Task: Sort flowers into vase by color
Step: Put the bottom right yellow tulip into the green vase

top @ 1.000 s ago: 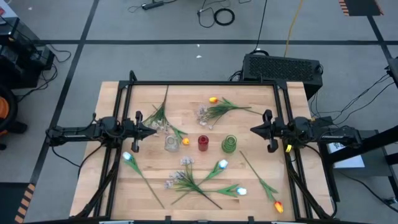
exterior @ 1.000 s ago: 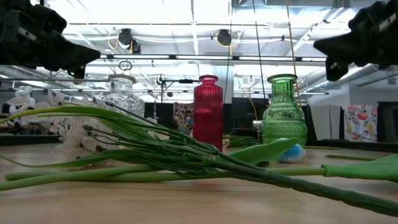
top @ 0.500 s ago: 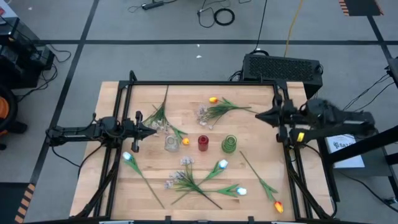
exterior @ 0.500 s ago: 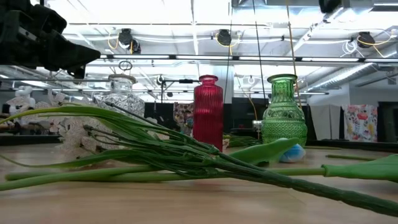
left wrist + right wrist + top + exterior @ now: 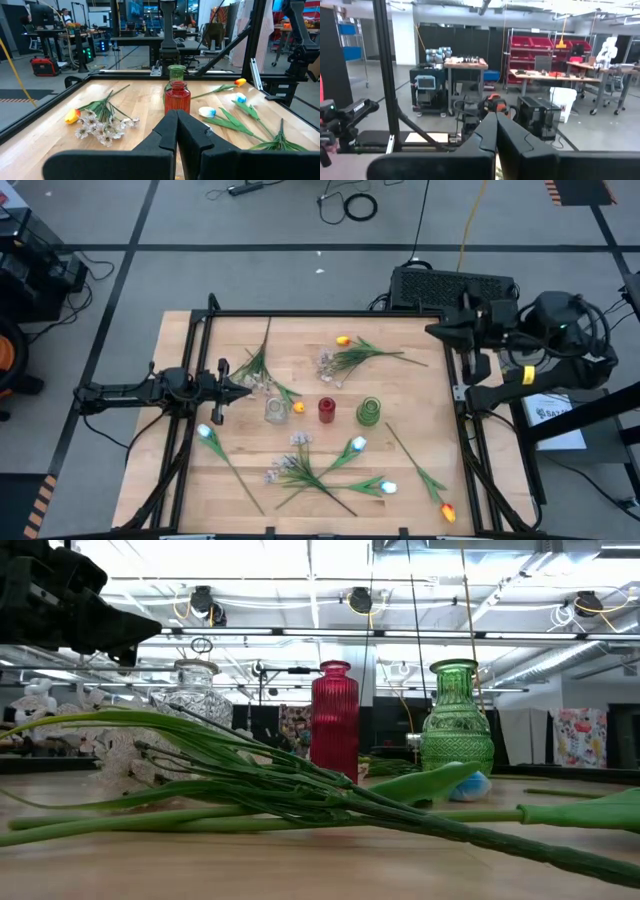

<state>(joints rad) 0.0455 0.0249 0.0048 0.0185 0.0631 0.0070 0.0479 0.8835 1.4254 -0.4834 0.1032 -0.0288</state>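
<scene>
Flowers (image 5: pixel 320 470) lie scattered across the table (image 5: pixel 180 480) around three vases (image 5: pixel 326 410). The left claw (image 5: pixel 243 388), closed and empty, hovers beside them; the right claw (image 5: pixel 432 331), closed and empty, hangs well apart.

Wooden table (image 5: pixel 420 420), flowers (image 5: pixel 310 473), vases (image 5: pixel 327 410)

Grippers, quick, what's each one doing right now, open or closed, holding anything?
Left gripper: closed, holding nothing, at the table's left side beside the clear vase.
Right gripper: closed, holding nothing, raised over the table's far right corner.
</scene>
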